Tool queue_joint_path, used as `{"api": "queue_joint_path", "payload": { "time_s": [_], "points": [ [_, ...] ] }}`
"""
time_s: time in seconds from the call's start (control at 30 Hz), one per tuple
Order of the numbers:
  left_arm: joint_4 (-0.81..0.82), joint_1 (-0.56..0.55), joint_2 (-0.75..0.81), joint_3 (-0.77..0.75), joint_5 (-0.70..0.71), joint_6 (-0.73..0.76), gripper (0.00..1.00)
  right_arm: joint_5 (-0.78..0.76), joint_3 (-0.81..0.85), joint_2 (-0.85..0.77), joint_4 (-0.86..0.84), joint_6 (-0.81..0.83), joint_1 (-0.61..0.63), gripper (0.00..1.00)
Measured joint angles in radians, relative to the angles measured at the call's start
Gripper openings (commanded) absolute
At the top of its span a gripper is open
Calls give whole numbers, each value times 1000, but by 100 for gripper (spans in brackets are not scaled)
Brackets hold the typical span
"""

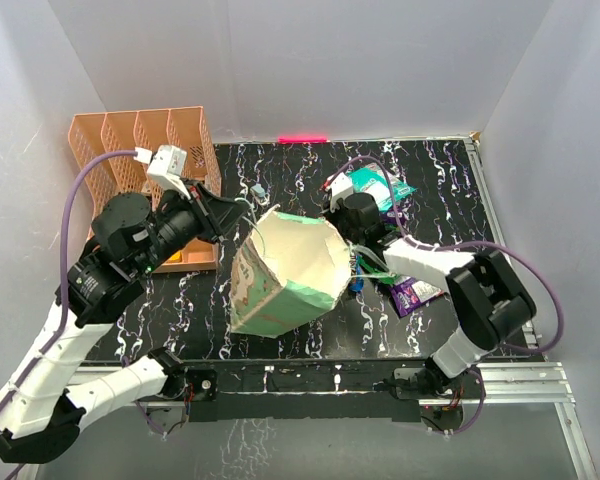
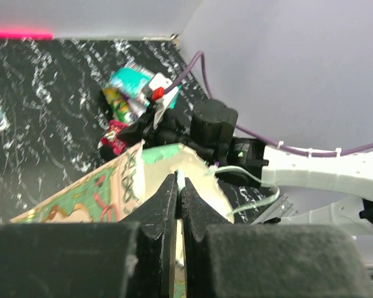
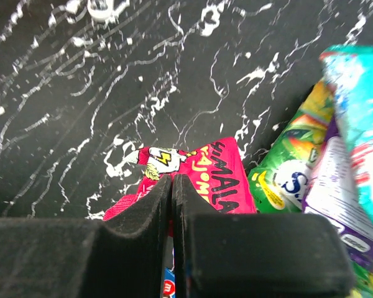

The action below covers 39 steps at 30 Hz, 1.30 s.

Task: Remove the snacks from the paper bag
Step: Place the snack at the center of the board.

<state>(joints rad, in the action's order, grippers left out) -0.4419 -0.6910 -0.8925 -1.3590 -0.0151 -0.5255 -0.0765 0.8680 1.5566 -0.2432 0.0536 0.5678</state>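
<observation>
1. Black marbled tabletop (image 1: 280, 170) with white veins, boxed in by plain pale walls; an orange file rack (image 1: 145, 135) sits at the far left corner.
2. Mid-table, I see the paper bag (image 1: 290, 265) tipped at an angle between the two arms, with its open cream mouth facing up and its mint-green side turned toward the arm bases.
3. On my left wrist view, the left gripper (image 2: 178, 183) has its fingers pinched tight on the bag's cord handle, and cream paper shows in the slit between them.
4. Several snacks (image 1: 380, 188) lie out on the table to the right of the bag.
5. The right gripper (image 3: 172, 183) has its fingers closed on a red packet (image 3: 217, 180).
6. A sliver of blue shows low in the slit between those fingers; I cannot tell whether it is gripped.
7. Just beside the red one lie a green packet (image 3: 286, 180), a purple packet (image 3: 336, 186) and a teal packet (image 3: 360, 93), overlapping one another.
</observation>
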Motion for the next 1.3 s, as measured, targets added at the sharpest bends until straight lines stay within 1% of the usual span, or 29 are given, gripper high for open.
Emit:
{"api": "queue_joint_path", "payload": {
  "time_s": [0.1,0.23,0.4,0.47,0.5,0.53,0.6,0.63,0.67,0.73,0.8,0.83,0.9,0.97,1.07,1.1,1.17,1.3],
  "points": [
    [-1,0,30,69,43,-20,0,54,0,62,-12,-8,-23,7],
    [-20,0,89,186,104,-53,0,101,0,103,-43,-12,-32,7],
    [-76,0,175,292,171,-89,0,161,0,157,-93,-17,-32,8],
    [-113,0,204,299,190,-101,0,183,0,182,-105,-20,-31,18],
    [-121,0,213,299,198,-104,0,188,0,192,-110,-23,-31,25],
    [-130,0,222,298,208,-105,2,193,0,203,-113,-26,-31,33],
    [-168,0,229,284,231,-106,14,200,-2,212,-105,-35,-31,52],
    [-190,0,227,272,249,-106,21,200,-6,209,-103,-44,-31,57],
    [-211,0,227,259,270,-105,29,200,-12,198,-96,-55,-31,65],
    [-247,0,230,235,310,-100,41,199,-21,154,-47,-79,-31,77],
    [-277,0,239,213,342,-91,50,199,-22,77,22,-109,-31,96],
    [-287,0,244,201,355,-86,53,196,-22,27,58,-126,-31,98],
    [-307,0,248,174,377,-76,59,187,-18,-88,133,-158,-31,98],
    [-320,0,246,148,395,-68,62,169,-3,-200,212,-194,-31,98],
    [-341,0,241,111,419,-50,71,107,31,-363,325,-259,-31,98],
    [-348,0,240,98,426,-43,83,87,41,-416,362,-274,-31,98],
    [-361,0,237,71,437,-27,97,53,53,-520,433,-292,-31,98],
    [-388,0,225,0,451,1,98,-11,67,-716,542,-329,-31,98]
  ]
}}
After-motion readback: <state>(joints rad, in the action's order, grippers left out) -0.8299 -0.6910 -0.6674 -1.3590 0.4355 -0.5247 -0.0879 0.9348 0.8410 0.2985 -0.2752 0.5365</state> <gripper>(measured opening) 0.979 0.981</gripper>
